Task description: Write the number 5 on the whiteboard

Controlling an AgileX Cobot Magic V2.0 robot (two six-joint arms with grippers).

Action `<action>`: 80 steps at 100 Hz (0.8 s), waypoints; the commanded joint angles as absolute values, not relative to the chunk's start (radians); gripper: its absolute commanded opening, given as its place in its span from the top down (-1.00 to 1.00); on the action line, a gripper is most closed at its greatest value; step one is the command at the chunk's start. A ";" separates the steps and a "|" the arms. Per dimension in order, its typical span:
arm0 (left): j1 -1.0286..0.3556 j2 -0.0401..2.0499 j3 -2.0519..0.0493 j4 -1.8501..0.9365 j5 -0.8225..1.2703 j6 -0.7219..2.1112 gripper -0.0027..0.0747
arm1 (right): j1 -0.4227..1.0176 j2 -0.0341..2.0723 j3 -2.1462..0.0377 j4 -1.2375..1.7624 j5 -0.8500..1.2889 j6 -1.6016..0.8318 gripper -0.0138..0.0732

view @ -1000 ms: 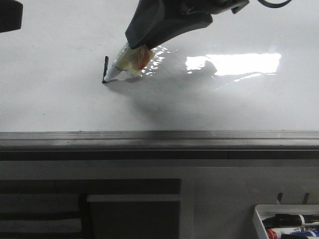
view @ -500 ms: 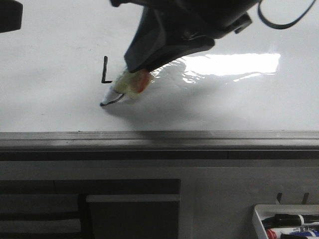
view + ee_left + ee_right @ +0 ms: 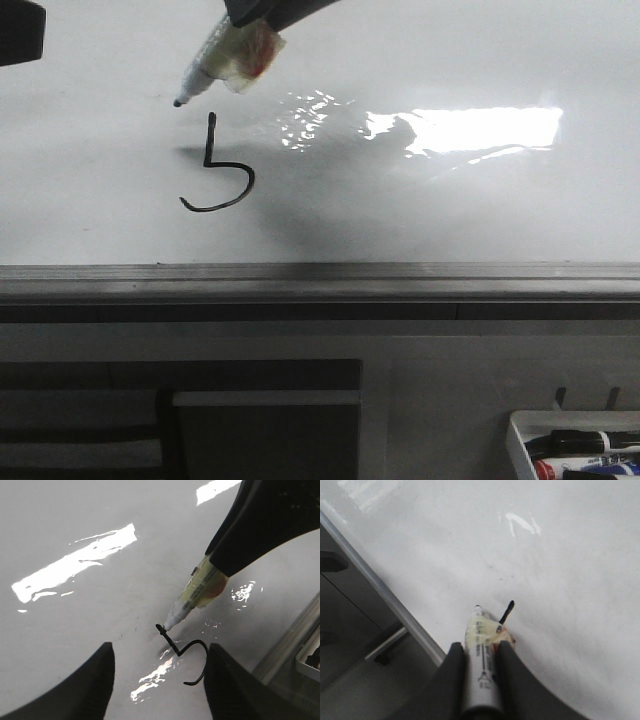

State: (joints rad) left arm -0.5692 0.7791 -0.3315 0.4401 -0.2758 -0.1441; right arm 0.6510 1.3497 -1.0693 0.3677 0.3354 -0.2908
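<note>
The number 5 (image 3: 222, 178) stands on the glossy whiteboard (image 3: 450, 220) as a black vertical stroke joined to a round hooked belly. My right gripper (image 3: 481, 666) is shut on a white marker (image 3: 218, 58) wrapped in yellowish tape. The marker's black tip (image 3: 178, 102) sits just left of the stroke's top end, and its shadow falls apart from it. The left wrist view shows the marker (image 3: 196, 594) with its tip at the stroke's upper end of the digit (image 3: 192, 652). My left gripper (image 3: 160, 690) hangs open over the board near the digit, with nothing between its fingers.
A grey metal strip (image 3: 320, 275) edges the board's near side. A white tray (image 3: 520, 432) with several markers sits at the bottom right, below the board. Bright glare (image 3: 470, 128) lies right of the digit. A dark part of the left arm (image 3: 20, 30) shows at the top left.
The marker drew the hooked belly below the vertical stroke, then moved away from the strip to the stroke's top end. The right arm has withdrawn mostly out of the front view.
</note>
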 commanded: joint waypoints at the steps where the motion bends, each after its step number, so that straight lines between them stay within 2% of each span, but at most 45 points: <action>1: -0.571 0.773 -0.359 0.418 -0.342 -0.154 -0.01 | 0.630 1.317 -1.103 0.364 0.265 -0.307 0.79; 80: -0.571 0.773 -0.359 0.418 -0.342 -0.154 -0.01 | 0.597 1.348 -1.103 0.364 0.254 -0.307 0.79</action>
